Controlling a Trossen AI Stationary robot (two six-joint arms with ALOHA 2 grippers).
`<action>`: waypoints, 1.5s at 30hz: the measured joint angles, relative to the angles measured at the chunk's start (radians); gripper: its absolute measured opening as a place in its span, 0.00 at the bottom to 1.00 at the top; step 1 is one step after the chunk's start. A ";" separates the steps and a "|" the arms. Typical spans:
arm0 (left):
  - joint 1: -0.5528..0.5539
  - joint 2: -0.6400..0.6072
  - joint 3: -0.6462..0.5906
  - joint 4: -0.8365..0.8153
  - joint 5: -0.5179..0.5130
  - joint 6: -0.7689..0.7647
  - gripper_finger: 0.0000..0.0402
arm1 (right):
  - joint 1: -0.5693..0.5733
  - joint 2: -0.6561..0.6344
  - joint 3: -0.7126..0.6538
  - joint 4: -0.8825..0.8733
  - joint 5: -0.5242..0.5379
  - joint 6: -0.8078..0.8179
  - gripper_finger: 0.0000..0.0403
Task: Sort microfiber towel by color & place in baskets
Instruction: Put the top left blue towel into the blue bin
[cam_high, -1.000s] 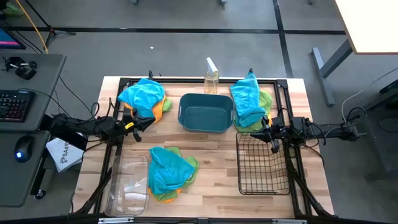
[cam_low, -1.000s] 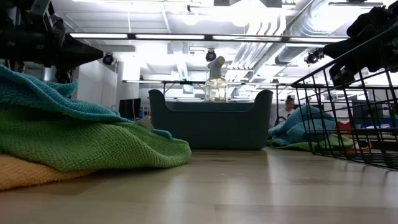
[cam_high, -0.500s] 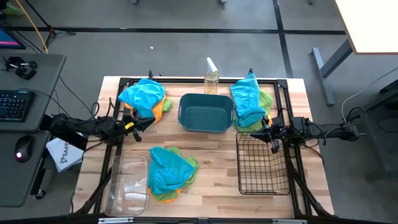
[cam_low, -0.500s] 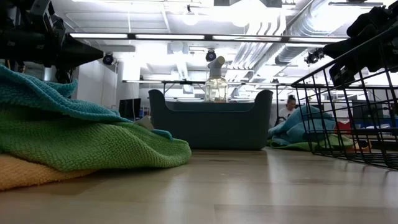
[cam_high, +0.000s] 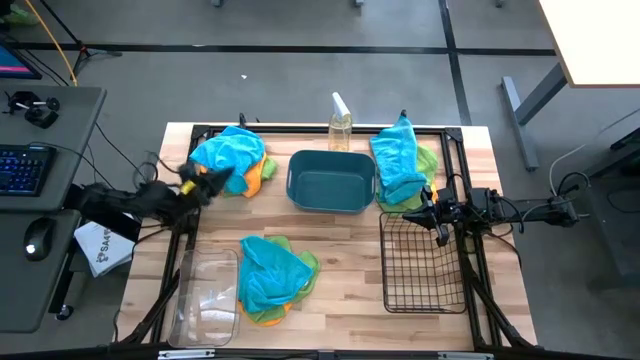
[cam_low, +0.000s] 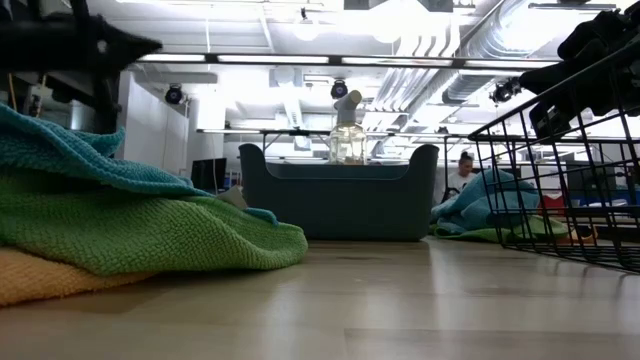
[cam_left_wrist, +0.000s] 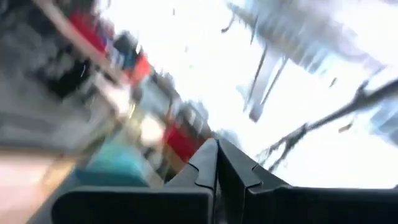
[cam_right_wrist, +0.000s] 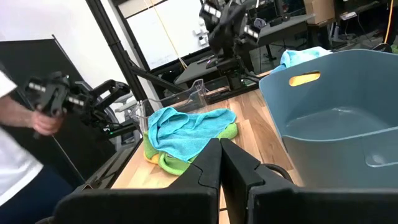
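Swinging toward the back-left pile of microfiber towels (cam_high: 232, 158), the left gripper (cam_high: 196, 178) has left its spot of a moment ago; its fingers (cam_left_wrist: 214, 163) are pressed together, holding nothing. This looks like the opening reach. The right gripper (cam_high: 428, 208) waits, jaws closed and empty, by the black wire basket (cam_high: 424, 268). The teal tub (cam_high: 330, 181) and clear bin (cam_high: 205, 298) sit empty; nothing sorted yet.
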 joint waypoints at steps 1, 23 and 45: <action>0.015 0.027 0.011 0.067 0.001 0.028 0.00 | 0.000 0.000 0.000 0.000 0.000 0.000 0.00; 0.676 0.838 1.028 -1.632 0.375 0.060 0.43 | 0.000 0.000 0.000 0.000 0.000 0.000 0.00; 1.083 1.224 0.893 -1.509 0.513 0.138 0.52 | 0.000 0.000 0.000 0.000 0.000 0.000 0.00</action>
